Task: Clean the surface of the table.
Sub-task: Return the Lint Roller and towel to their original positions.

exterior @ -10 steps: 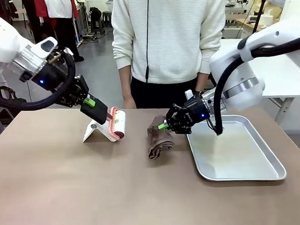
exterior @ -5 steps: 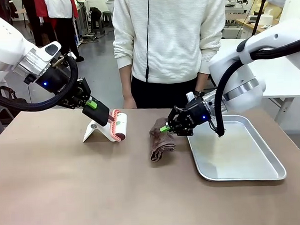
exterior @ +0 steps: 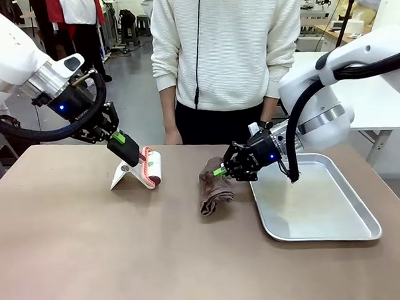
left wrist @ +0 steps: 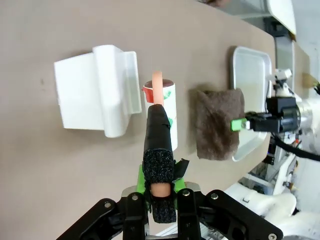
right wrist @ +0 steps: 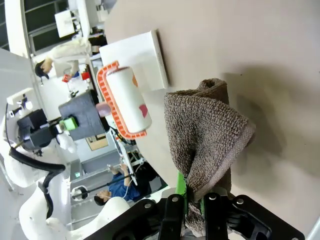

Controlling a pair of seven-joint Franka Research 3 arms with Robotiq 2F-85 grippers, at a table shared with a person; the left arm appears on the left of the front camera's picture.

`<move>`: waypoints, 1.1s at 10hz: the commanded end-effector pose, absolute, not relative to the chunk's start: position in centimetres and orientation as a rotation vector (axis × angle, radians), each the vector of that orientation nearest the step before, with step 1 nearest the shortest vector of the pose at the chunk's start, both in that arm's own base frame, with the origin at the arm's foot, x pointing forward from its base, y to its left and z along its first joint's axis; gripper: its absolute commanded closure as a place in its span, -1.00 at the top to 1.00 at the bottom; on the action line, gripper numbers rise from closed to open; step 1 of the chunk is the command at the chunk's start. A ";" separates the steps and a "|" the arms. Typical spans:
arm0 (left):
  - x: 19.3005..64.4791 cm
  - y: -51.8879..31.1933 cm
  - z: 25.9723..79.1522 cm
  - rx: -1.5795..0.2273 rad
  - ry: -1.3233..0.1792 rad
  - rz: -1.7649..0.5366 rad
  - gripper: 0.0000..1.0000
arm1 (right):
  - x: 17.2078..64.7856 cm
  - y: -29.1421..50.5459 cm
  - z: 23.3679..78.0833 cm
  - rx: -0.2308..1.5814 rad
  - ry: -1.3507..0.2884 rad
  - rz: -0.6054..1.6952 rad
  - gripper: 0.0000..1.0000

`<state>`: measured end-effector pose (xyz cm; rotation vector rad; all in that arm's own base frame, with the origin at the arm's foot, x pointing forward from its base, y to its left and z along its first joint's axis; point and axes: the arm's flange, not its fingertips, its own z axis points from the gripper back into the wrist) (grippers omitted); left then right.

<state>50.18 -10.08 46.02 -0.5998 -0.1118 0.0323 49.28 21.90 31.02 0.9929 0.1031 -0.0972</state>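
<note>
The brown-taupe table (exterior: pixel 92 254) spreads across the front view. My left gripper (exterior: pixel 123 141) is shut on the black foam handle (left wrist: pixel 159 150) of a lint roller (exterior: pixel 151 167), whose white roll in an orange frame hangs tilted just beside a white stand (exterior: pixel 125 175). Right of it a brown cloth (exterior: pixel 213 186) hangs crumpled over the table, its upper corner pinched in my shut right gripper (exterior: pixel 221 170). In the right wrist view the cloth (right wrist: pixel 207 135) hangs bunched from my right gripper (right wrist: pixel 194 197), with the lint roller (right wrist: pixel 129 102) beyond it.
A shallow silver tray (exterior: pixel 359 213) sits on the table's right side, a little way from the cloth's right edge. A person in a white sweater (exterior: pixel 225 49) stands at the far edge with hands (exterior: pixel 171 136) low behind the table. The near half of the table is bare.
The left gripper swung the lint roller a little right, then back left toward the stand. The right gripper drew the cloth slightly toward the tray, then held still.
</note>
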 end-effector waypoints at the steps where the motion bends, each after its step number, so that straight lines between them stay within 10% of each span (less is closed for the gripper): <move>1: 53.6 -11.2 46.9 -0.552 -0.076 0.065 -0.55 | 49.3 22.1 31.2 1.002 0.101 -0.099 -0.75; 11: 56.6 -13.2 44.0 -0.424 0.007 -0.017 -0.55 | 49.3 22.1 31.2 1.002 0.101 -0.099 -0.75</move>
